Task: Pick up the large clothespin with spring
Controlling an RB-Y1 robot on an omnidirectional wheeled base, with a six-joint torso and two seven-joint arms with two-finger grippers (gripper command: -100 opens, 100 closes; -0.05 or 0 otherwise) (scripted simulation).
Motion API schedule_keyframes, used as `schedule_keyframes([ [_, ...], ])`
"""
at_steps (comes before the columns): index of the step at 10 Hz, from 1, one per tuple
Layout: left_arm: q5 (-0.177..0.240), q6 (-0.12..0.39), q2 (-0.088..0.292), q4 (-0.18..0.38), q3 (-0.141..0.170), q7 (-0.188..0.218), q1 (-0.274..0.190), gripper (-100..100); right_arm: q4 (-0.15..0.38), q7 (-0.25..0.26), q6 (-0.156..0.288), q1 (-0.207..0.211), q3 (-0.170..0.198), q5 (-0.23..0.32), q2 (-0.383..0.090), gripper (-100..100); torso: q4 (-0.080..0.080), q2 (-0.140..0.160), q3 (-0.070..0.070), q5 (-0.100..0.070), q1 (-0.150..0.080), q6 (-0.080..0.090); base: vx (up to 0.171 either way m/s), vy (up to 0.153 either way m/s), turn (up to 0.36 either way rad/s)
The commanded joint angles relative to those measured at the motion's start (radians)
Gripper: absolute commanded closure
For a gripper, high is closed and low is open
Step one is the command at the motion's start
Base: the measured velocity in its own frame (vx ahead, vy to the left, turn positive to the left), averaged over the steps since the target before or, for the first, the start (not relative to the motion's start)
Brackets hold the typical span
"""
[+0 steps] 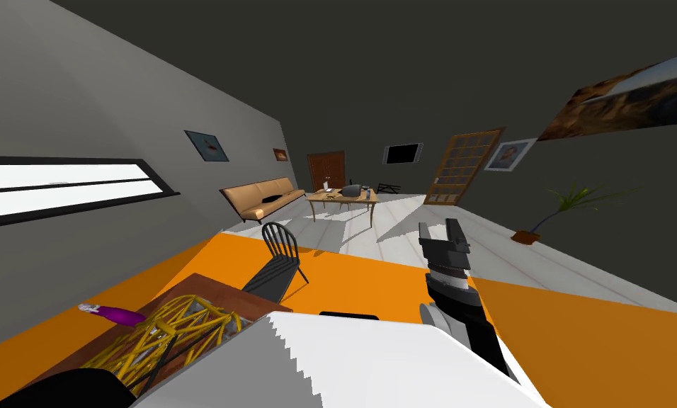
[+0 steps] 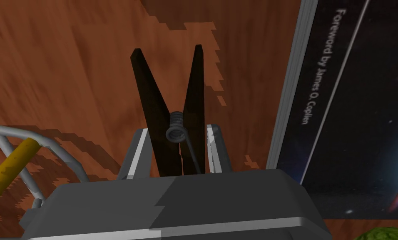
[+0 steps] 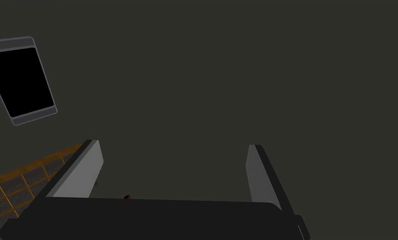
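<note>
**Clothespin (image 2: pixel 158 108), large and black with a grey coil spring, pinched in the left gripper**

The left gripper (image 2: pixel 177 130) clamps the clothespin between its two light grey fingers (image 2: pixel 140 154), one blade pressed against each outer side of the closed end. The coil spring (image 2: pixel 176 127) sits level with the fingertips, midway between them. Beyond the tips, the two black legs run straight on and spread into a narrow V. Whether the pin touches the reddish-brown wooden table top (image 2: pixel 69 62) past it cannot be told.

Just to one side of the hand lies a dark book (image 2: pixel 360 104) with a pale grey edge and white lettering. On the other side, close to the gripper's body, is the grey and yellow wire basket (image 2: pixel 11 166).

The right gripper (image 1: pixel 440 230) is held up in front of the robot, well apart from the table, with its fingers (image 3: pixel 85 166) spread wide and nothing between them.
</note>
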Motion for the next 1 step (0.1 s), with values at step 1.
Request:
schedule_keyframes([
  [1,0.0,0.0,0.0,0.0,0.0,0.0,0.0,0,0.0,0.0,0.0,0.0,0.0,0.0,0.0,0,0.0,0.0,0.0,0.0,0.0,0.0,0.0,0.0,0.0],
])
